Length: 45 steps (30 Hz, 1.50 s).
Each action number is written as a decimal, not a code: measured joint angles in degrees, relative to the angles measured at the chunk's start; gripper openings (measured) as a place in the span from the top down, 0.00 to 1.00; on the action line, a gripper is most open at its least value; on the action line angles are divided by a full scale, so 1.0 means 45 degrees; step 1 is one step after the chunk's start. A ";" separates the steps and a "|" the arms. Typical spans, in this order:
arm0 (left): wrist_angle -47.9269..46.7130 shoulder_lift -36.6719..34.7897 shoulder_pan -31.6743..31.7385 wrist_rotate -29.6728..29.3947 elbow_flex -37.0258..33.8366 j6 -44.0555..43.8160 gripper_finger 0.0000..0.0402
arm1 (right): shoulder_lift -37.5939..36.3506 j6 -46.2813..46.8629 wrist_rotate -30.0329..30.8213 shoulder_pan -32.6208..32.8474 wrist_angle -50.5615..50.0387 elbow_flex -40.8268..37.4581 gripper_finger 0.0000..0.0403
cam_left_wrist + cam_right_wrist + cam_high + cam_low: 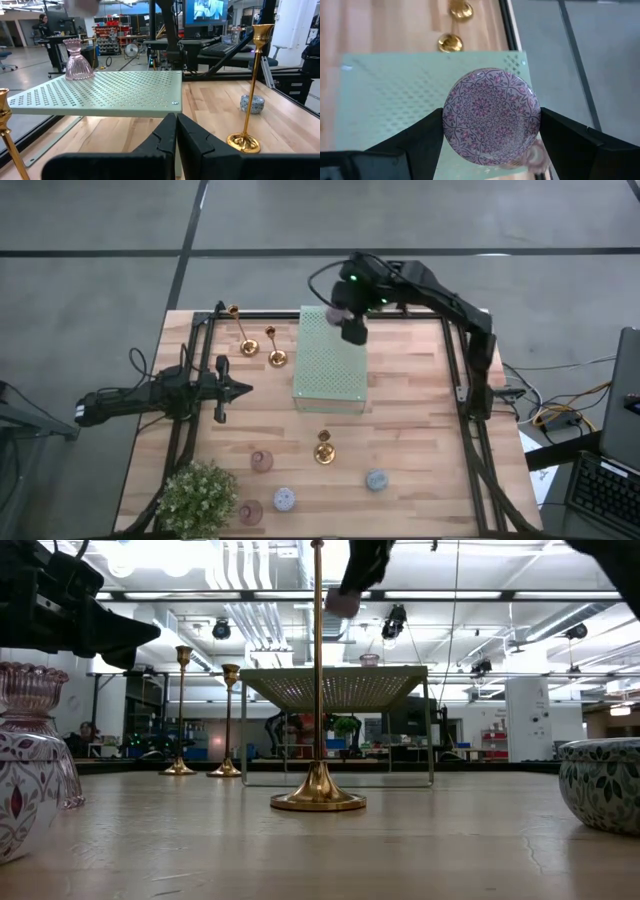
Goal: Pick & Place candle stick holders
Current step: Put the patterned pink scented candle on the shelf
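Frame edge crops the tall gold candlestick (318,690) top.

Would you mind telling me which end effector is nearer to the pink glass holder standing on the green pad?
The right end effector, above the green pad near the pink glass holder. The left end effector is off the pad's side.

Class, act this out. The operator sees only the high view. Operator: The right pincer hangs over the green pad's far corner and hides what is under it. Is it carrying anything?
Observer: Yes. The right wrist view shows the right pincer gripping a round lilac-patterned holder.
Operator: Is anything standing on the pad there?
Observer: The left wrist view shows one pink glass holder, upright near that corner of the green pad.
Operator: Does the pad lie flat on the table?
Observer: No. In the low view it sits raised on thin legs above the table.
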 joint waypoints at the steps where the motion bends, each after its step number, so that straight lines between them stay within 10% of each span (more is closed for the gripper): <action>1: 0.0000 0.0000 -0.0004 0.0000 0.0000 0.0000 0.95 | 0.0202 -0.0153 -0.0033 -0.0159 0.0047 -0.0078 0.28; 45: -0.0005 0.0000 -0.0001 -0.0004 0.0000 0.0000 0.95 | 0.3490 -0.1562 0.0736 -0.0957 0.0928 -0.0236 0.24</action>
